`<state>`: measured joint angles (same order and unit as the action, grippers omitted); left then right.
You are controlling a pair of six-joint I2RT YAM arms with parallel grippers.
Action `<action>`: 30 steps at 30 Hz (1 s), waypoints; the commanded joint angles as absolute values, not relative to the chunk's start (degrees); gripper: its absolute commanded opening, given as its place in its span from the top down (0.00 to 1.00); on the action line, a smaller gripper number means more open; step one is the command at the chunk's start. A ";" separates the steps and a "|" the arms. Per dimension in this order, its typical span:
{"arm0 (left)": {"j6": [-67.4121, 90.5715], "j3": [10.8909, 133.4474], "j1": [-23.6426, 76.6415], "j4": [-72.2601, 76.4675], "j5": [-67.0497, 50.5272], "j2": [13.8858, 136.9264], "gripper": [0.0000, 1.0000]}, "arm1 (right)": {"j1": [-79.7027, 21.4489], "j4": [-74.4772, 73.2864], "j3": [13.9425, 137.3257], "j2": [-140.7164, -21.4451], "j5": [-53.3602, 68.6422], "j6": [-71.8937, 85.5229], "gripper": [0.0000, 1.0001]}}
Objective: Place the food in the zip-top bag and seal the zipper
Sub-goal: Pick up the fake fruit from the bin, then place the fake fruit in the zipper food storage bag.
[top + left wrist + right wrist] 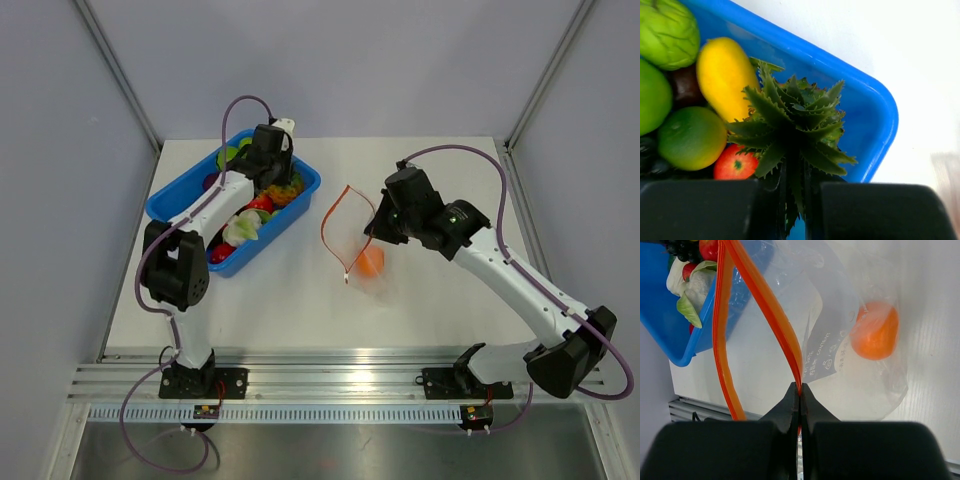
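Top view with both wrist views. Nearest the arm bases, the table (300,310) is bare white board. Toward mid-table lies the zip-top bag (830,315), clear and crinkled, with one orange (875,337) inside at the bag's 4 o'clock corner. The right gripper (800,390) has its jaws pressed flat together on the zipper (782,335), lifting one lip so that the mouth gapes in a loop toward 9 o'clock.

Farther off, at 10 o'clock from the bag, stands the blue bin (860,95) with the remaining food: a pineapple (795,125), a lemon (722,75) at its 10 o'clock and a green apple (690,137) at its 9 o'clock. The left gripper (789,185) hangs over the bin, its jaws closed on the pineapple's leafy crown. They pinch it.

Step in hand, as judged: loading, at an early stage, with the next piece being picked. The next move calls for a lift clear of the bin wall and a carry toward 4 o'clock into the held-open mouth.
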<state>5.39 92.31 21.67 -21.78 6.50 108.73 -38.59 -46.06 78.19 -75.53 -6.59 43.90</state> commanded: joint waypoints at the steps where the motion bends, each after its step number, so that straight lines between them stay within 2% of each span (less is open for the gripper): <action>1: 4.57 99.74 21.53 -23.98 10.89 100.20 1.00 | -38.85 -43.77 79.89 -75.76 -7.21 43.42 1.00; 8: 5.97 109.68 21.53 -37.16 7.83 92.21 1.00 | -38.94 -42.28 79.19 -76.11 -6.59 43.86 1.00; 14: 10.98 110.22 21.53 -42.09 -5.96 83.43 1.00 | -38.94 -42.01 79.28 -76.11 -6.86 43.51 1.00; 21: 23.19 98.19 21.53 -35.52 -31.15 73.66 1.00 | -38.94 -42.45 79.19 -75.85 -6.86 43.51 1.00; 26: 33.29 85.55 21.53 -24.72 -36.39 68.12 1.00 | -38.94 -42.28 78.22 -75.15 -7.47 43.86 1.00; 30: 36.12 81.48 21.71 -21.62 -38.93 67.50 1.00 | -38.93 -42.45 77.87 -74.88 -7.47 44.03 1.00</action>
<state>30.28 82.76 21.69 -30.48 -32.62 69.34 -38.59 -44.27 77.95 -76.05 -6.50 43.92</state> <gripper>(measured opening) 0.116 0.011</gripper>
